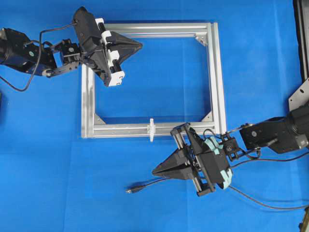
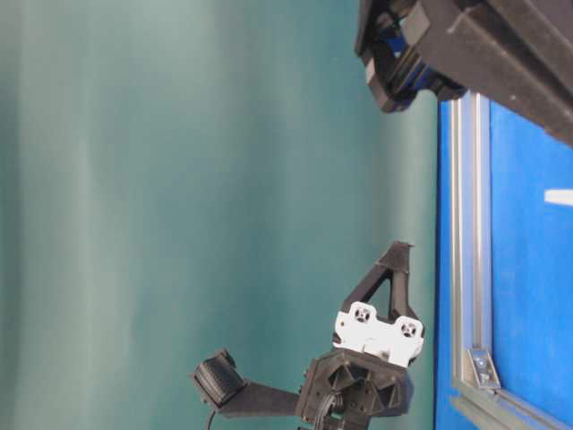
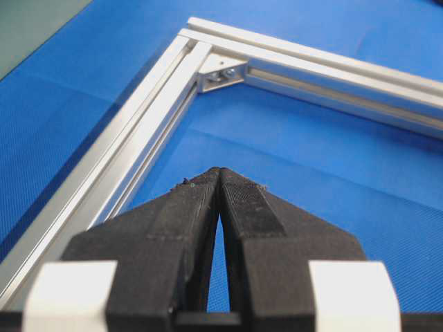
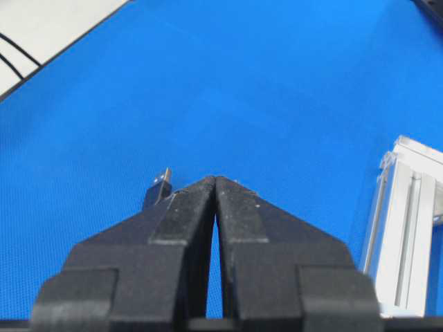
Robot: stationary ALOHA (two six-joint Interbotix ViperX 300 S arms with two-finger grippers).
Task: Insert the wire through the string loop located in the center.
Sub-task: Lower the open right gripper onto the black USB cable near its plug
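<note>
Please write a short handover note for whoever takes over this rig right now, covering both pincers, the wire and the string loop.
Left pincer: shut, empty, over the far-left corner of the aluminium frame.
Right pincer: shut, empty, above the blue mat just outside the frame's near bar.
The wire: lying loose on the mat, its plug beyond the right pincer's tips, ungripped.
The string loop: upright across the middle of the near bar, nothing through it.
Done: nothing yet.
Left: open a pincer, pick up the wire near the plug, and feed it through the loop.
</note>
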